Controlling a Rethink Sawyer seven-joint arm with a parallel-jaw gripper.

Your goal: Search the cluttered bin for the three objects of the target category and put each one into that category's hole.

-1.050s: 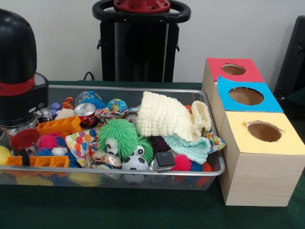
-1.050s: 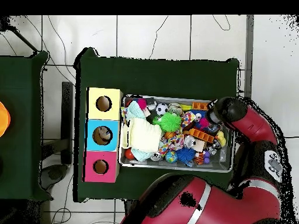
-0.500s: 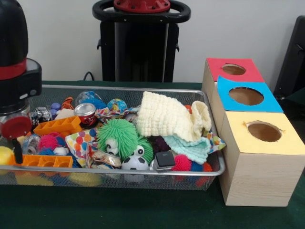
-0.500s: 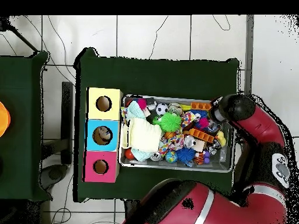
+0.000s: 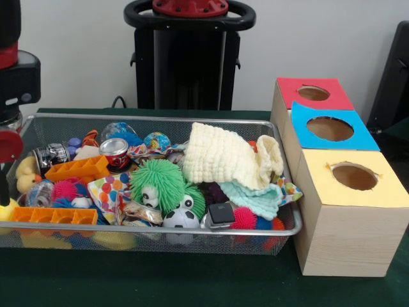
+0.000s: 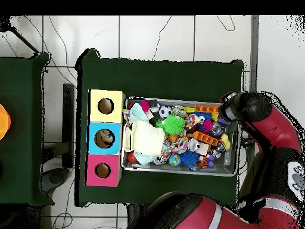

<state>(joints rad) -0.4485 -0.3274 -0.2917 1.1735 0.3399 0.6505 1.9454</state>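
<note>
Across the green table, your silver wire-mesh bin (image 5: 281, 225) sits just beside the red, blue and yellow-topped wooden hole boxes (image 5: 348, 211). Soft stuff fills it: cream knitted cloth (image 5: 223, 155), squishy green spiky ball (image 5: 158, 182), so pinch them mid-body. The red-and-black gripper (image 5: 7, 147) hangs over the bin's end rim; can't tell its fingers.

bin (image 5: 160, 236): silver wire mesh, metal | boxes (image 5: 345, 236): pale bare wood with visible grain, matt coloured tops | cream cloth (image 5: 223, 157): knitted, ribbed, soft | green ball (image 5: 160, 182): rubbery, spiky strands | can (image 5: 115, 153): shiny metal | orange blocks (image 5: 78, 168): smooth plastic | counter (image 5: 160, 281): matt dark green cloth
</note>
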